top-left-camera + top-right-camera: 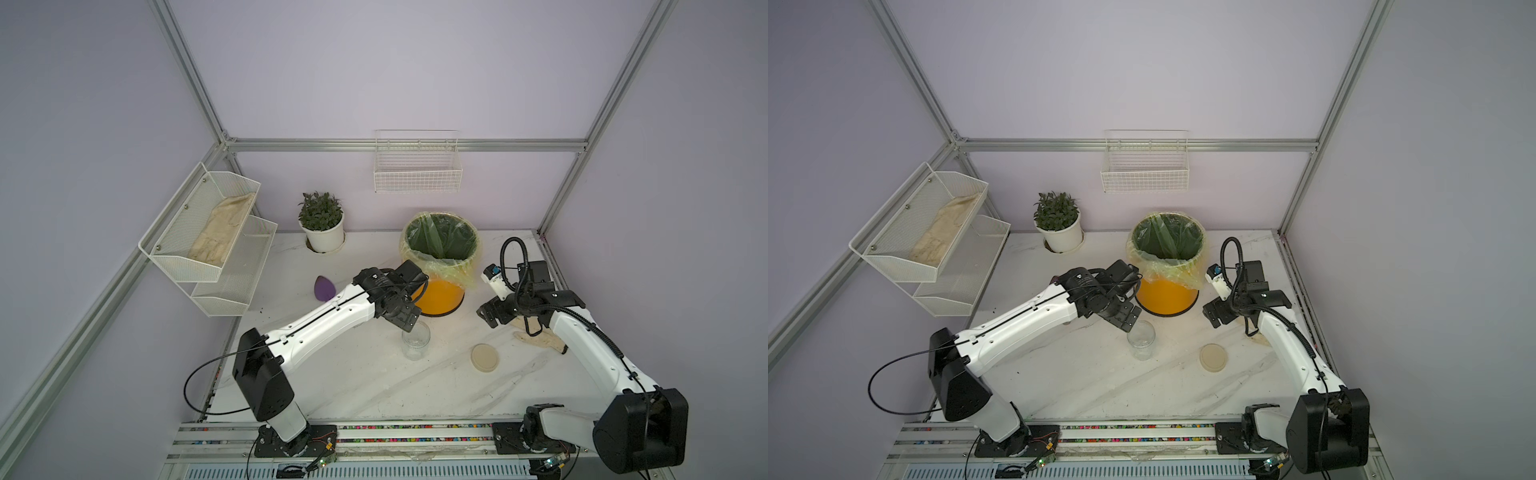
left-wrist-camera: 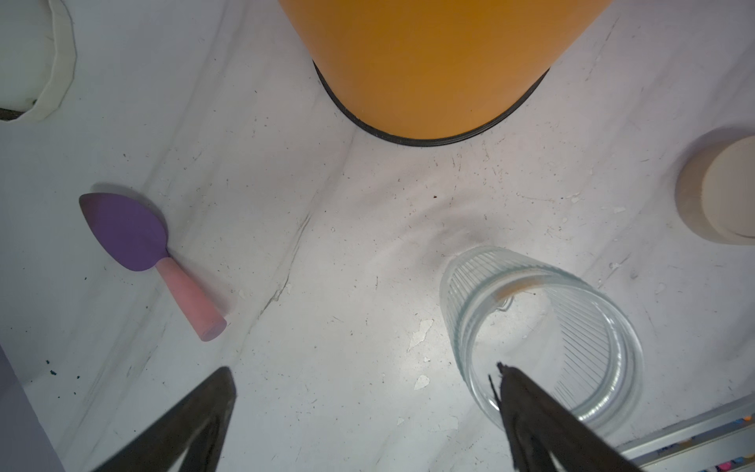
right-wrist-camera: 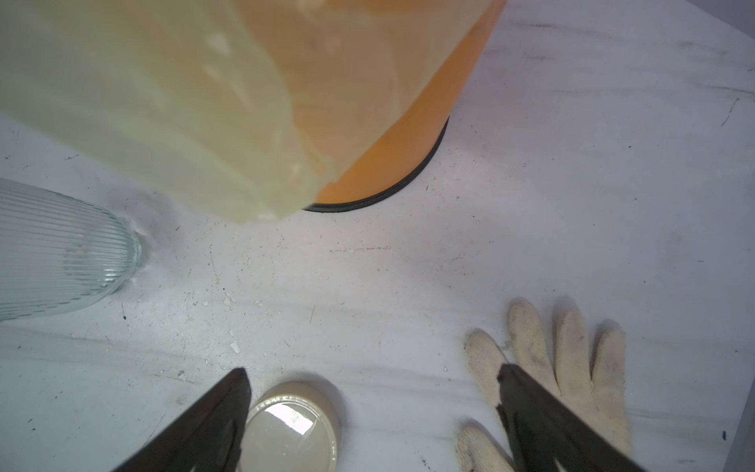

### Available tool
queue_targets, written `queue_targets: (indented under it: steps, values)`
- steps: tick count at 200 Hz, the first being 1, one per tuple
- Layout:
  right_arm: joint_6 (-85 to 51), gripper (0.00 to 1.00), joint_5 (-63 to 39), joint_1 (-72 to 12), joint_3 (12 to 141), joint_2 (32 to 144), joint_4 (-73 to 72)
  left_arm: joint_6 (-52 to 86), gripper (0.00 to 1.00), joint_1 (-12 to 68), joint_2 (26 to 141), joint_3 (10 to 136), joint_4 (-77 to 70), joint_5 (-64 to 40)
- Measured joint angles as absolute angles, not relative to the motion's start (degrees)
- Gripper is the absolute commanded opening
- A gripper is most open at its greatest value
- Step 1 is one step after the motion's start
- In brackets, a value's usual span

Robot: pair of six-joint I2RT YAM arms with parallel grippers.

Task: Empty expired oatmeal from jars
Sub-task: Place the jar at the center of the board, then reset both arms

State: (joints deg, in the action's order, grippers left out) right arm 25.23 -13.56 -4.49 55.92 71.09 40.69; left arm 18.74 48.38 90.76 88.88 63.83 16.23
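Beige lid (image 1: 484,356) flat on the bench (image 1: 374,386), we see the clear jar (image 1: 415,341) upright beside it, left pincer (image 2: 363,367) apart by its rim, right pincer (image 3: 374,370) apart near a glove (image 3: 572,359), orange bin (image 1: 440,297) behind.

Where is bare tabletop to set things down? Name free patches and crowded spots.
Free: the wide front strip between jar, lid and the front rail; the back gap between plant pot and orange bin. Crowded: around the jar, with the open left gripper at its rim near the bin; the right edge, where the glove lies under the right arm.
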Motion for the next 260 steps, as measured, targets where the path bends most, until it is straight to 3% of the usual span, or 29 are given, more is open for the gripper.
queue_targets:
  steps: [52, 88, 155, 260]
  values:
    - [23.0, 0.97, -14.0, -4.3, 55.9, 71.1, 40.1, 19.0, 1.0, 46.1, 71.7, 78.6, 56.6, 18.6]
    - [19.0, 0.97, -13.4, -2.3, 55.7, 71.1, 36.8, 20.4, 1.0, 41.8, 61.5, 66.3, 49.0, 27.2]
    - [7.4, 0.97, -6.1, 0.2, 45.7, 69.4, 14.1, 19.4, 1.0, 30.5, 42.7, 40.7, 22.1, 41.6]
    - [-1.1, 0.97, -5.8, 2.2, 29.1, 89.3, -34.3, 9.8, 1.0, 18.4, 58.8, 24.0, -8.1, 44.5]
